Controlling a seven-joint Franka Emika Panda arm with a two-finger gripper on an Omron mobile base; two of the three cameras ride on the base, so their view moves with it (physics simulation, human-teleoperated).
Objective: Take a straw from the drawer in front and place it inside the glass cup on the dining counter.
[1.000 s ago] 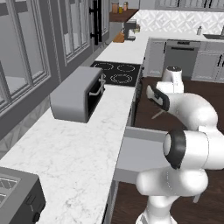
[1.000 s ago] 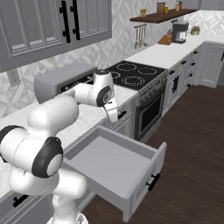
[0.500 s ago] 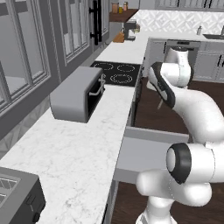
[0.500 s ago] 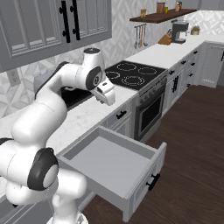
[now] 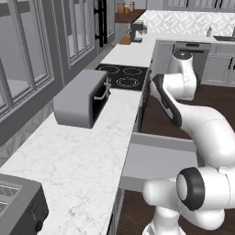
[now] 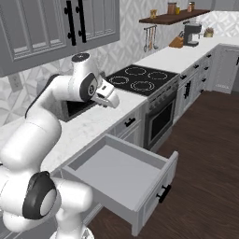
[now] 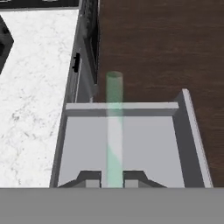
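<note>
Straw stands pinched between the gripper's closed fingertips above the drawer.

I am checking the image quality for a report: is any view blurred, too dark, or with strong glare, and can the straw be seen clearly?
Hand view: even light, no glare; the straw looks semi-transparent, standing between the fingertips above the drawer. Left base view: soft, slightly blurred, windows pale but not glaring. Right base view: evenly lit, mild shading inside the open drawer.
</note>
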